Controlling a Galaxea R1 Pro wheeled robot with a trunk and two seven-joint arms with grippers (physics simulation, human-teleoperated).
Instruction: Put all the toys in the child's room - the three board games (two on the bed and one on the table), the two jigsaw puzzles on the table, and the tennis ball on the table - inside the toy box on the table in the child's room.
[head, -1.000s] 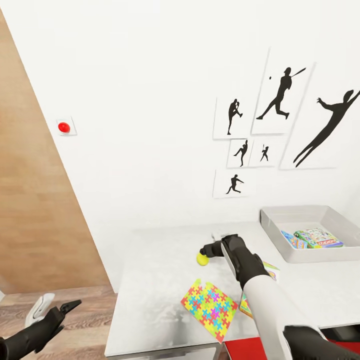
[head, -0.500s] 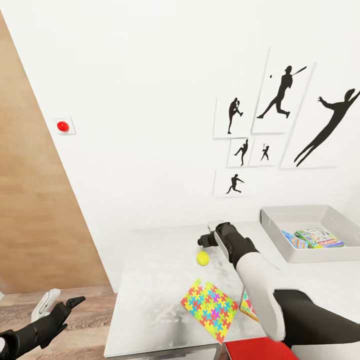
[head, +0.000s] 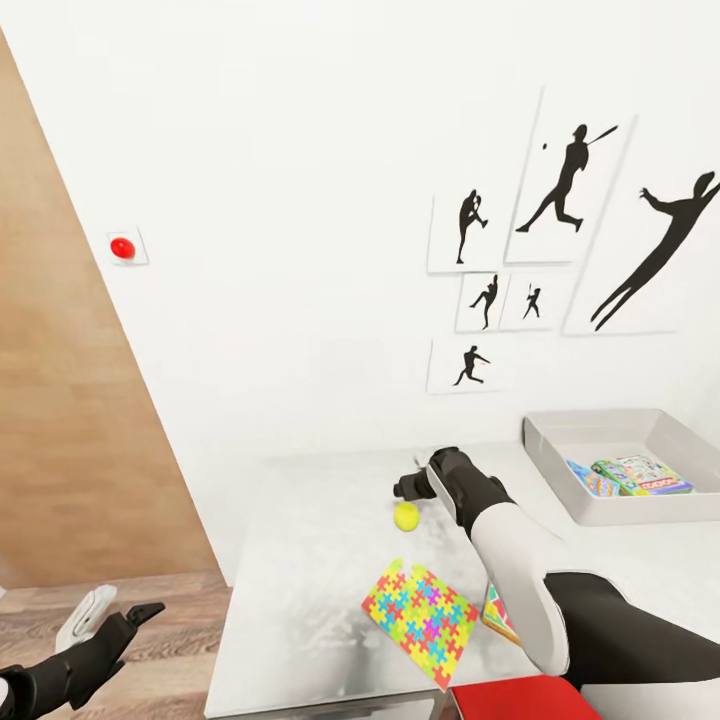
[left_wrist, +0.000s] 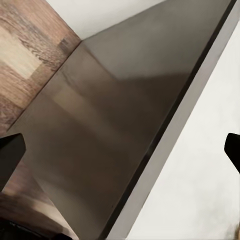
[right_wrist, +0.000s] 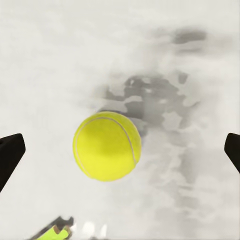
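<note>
While hovering over ball on table, right gripper spread wide, holding nothing, fingertips well apart on either side in right wrist view. Ball loose on tabletop, near puzzle, well left of box from head view. Probably light, slightly squashy, fuzzy enough to grip but round, so likely to roll if nudged; best taken across the widest middle, fingers level on both sides, dropped straight down. Second puzzle sheet partly hidden behind right arm. Two game boxes already lying in box. Left gripper parted and empty, low beside table edge over wood floor. Tabletop smooth, pale, mottled, flat, nothing to stop a rolling ball. White wall behind with black athlete silhouettes and red button; wood panel at left.
</note>
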